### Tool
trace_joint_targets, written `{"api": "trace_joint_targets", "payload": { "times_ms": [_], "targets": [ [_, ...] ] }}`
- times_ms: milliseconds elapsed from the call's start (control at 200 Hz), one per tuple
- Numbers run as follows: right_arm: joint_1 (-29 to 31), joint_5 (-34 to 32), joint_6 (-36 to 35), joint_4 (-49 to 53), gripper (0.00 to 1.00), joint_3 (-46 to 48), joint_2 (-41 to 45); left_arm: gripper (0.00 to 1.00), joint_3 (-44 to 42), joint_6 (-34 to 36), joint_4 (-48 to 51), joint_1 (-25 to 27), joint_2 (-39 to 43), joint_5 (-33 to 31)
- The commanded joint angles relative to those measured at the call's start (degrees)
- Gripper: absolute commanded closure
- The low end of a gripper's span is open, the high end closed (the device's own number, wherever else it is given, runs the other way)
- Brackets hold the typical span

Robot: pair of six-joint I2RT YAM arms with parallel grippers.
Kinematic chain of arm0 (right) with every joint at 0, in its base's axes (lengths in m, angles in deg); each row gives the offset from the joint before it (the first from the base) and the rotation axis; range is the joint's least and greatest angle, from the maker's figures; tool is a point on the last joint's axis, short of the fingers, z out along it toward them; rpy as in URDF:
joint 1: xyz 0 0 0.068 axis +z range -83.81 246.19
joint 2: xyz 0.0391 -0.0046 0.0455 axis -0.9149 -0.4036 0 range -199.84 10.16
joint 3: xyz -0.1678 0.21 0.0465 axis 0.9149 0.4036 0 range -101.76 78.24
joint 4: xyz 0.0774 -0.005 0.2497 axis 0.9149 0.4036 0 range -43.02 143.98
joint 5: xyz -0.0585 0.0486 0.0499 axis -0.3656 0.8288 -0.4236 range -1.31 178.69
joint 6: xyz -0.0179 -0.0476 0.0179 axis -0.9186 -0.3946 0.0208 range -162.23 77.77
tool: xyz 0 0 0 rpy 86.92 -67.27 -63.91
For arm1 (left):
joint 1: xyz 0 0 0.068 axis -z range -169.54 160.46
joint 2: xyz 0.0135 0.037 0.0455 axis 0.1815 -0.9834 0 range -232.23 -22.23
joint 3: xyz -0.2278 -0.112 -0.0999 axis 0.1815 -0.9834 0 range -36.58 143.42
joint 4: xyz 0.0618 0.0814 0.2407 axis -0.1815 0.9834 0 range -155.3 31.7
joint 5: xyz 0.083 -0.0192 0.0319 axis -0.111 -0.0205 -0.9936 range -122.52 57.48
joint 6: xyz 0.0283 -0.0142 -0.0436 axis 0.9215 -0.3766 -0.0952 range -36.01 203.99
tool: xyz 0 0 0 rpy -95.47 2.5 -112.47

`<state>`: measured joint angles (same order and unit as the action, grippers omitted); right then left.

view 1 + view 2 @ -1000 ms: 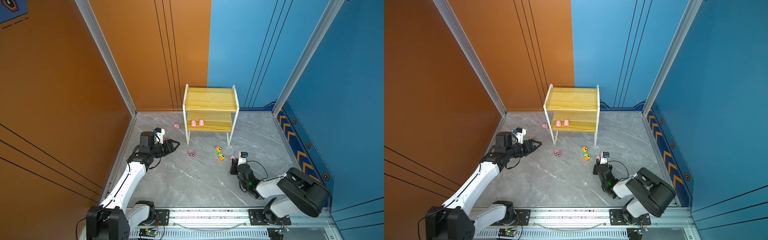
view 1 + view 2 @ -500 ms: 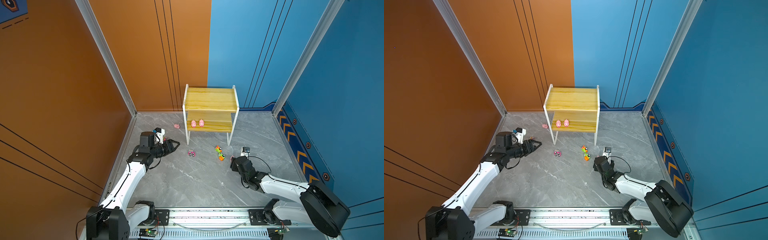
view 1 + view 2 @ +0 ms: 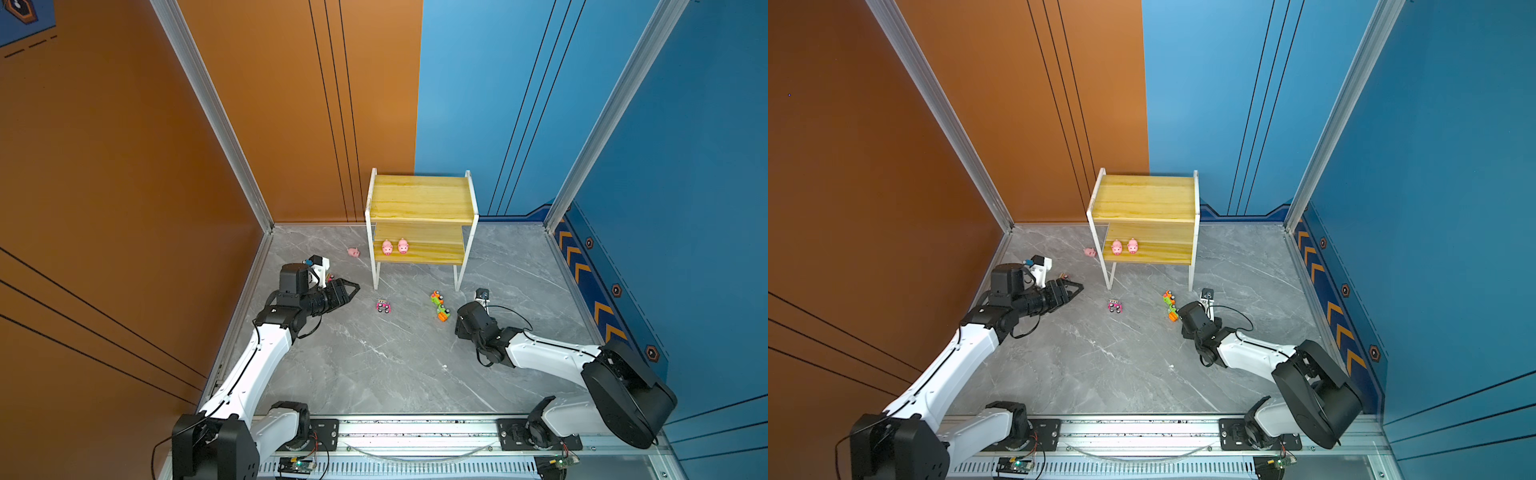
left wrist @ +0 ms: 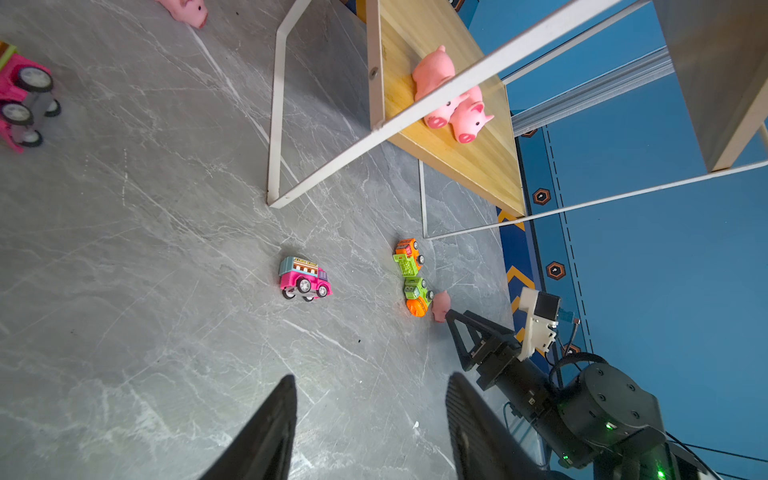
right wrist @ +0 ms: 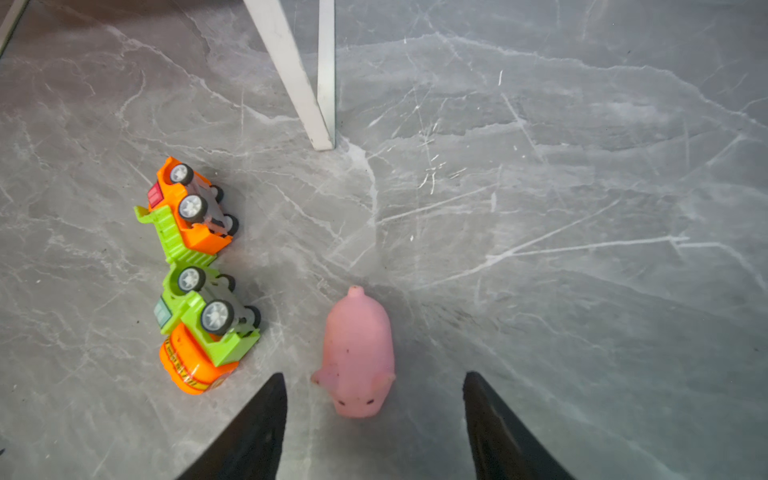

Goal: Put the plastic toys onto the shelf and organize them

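The shelf (image 3: 422,199) stands at the back wall with two pink pigs (image 3: 387,247) (image 3: 402,246) side by side on its lower board. On the floor lie a third pig (image 3: 353,252) left of the shelf, a pink car (image 3: 383,306) and two green-orange cars (image 3: 436,297) (image 3: 443,312) tipped on their sides. My right gripper (image 5: 374,386) is open and low over the floor. A fourth pig (image 5: 357,353) lies just ahead of its fingertips, snout toward the camera, touching neither. My left gripper (image 3: 353,289) hangs open and empty, left of the pink car.
Another pink car (image 4: 23,99) lies on the floor close beside my left wrist. The shelf's white front leg (image 5: 320,124) stands just beyond the pig and the tipped cars. Orange and blue walls enclose the grey marble floor (image 3: 374,365) on three sides.
My right gripper has opened, and its arm has stretched out low from a folded pose. The pig lies on the floor before it. The left arm has not moved.
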<state>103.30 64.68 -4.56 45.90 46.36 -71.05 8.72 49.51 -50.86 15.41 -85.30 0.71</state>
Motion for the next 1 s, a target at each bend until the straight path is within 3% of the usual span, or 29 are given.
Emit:
{"api": "trace_joint_targets", "payload": {
  "times_ms": [0, 405, 996],
  "targets": [
    [-0.1, 0.8, 1.8, 2.8, 0.32, -2.4, -2.2, 0.41, -0.2, 0.4, -0.6, 0.4, 0.9, 0.6],
    [-0.3, 0.8, 2.7, 1.9, 0.38, -4.8, -7.8, 0.41, -0.2, 0.4, -0.6, 0.5, 0.7, 0.7],
    [-0.6, 0.2, -0.7, -4.3, 0.65, -2.6, -8.2, 0.41, -0.2, 0.4, -0.6, 0.5, 0.7, 0.7]
  ]
}}
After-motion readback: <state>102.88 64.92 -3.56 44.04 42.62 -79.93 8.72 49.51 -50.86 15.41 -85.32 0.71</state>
